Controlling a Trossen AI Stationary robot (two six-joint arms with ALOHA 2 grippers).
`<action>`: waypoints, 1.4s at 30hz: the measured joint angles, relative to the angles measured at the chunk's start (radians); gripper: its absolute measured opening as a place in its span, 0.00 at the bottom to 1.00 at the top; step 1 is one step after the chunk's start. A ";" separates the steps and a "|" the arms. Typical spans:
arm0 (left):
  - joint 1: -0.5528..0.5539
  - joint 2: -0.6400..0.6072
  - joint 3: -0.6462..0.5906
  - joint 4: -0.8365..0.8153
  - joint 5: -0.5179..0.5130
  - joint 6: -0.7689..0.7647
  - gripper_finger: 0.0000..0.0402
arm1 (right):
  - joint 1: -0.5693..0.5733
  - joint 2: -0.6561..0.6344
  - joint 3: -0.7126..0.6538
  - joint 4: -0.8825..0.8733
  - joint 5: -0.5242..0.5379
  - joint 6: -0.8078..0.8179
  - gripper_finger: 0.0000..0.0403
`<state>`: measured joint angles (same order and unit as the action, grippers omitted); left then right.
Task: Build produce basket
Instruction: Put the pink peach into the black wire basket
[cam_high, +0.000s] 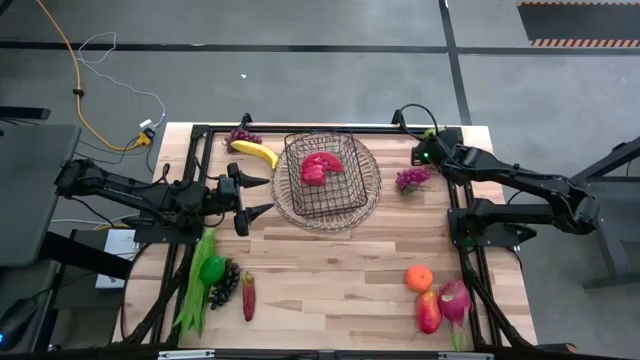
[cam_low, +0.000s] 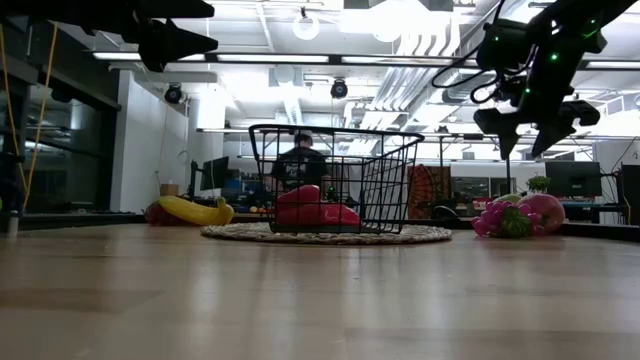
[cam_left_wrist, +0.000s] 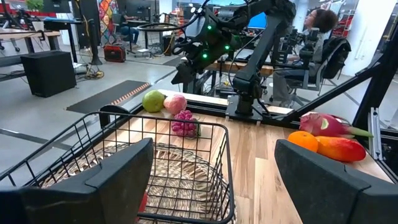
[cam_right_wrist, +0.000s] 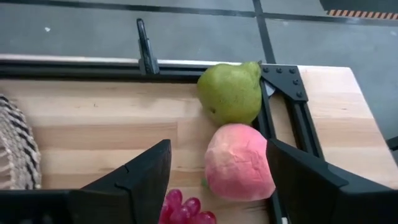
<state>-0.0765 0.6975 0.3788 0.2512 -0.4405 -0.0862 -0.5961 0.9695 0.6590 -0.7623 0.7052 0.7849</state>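
Note:
The dark wire basket (cam_high: 322, 176) stands on a round woven tray (cam_high: 370, 195) at the table's far middle, with a red piece of produce (cam_high: 320, 167) lying inside. My left gripper (cam_high: 262, 196) hovers open, level, just left of the basket, its fingers (cam_left_wrist: 118, 180) near the rim (cam_left_wrist: 186, 124). My right gripper (cam_high: 425, 152) hangs open above the far right corner, tipped down over a pink peach (cam_right_wrist: 239, 162), a green pear (cam_right_wrist: 231, 93) and pink-purple grapes (cam_high: 412, 178). It touches none of them.
A banana (cam_high: 255, 152) and dark grapes (cam_high: 243, 137) lie at the far left. Green beans (cam_high: 195, 290), a green pepper (cam_high: 212, 268), dark grapes (cam_high: 228, 283) and a red pod (cam_high: 248, 295) sit near left. An orange (cam_high: 419, 277), a red-yellow fruit (cam_high: 428, 312) and a dragon fruit (cam_high: 455, 300) sit near right.

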 joint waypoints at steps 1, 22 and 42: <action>0.000 0.000 0.000 0.000 0.000 0.000 0.81 | 0.000 0.000 0.000 -0.008 0.001 0.000 0.65; 0.000 0.000 0.000 0.000 0.000 0.000 0.81 | 0.001 0.000 0.000 -0.019 -0.208 0.021 0.89; 0.000 0.000 0.000 0.000 0.000 0.000 0.81 | -0.112 0.251 -0.001 -0.021 -0.026 0.134 0.89</action>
<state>-0.0761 0.6979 0.3786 0.2508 -0.4406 -0.0860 -0.7076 1.2205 0.6579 -0.7834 0.6793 0.9190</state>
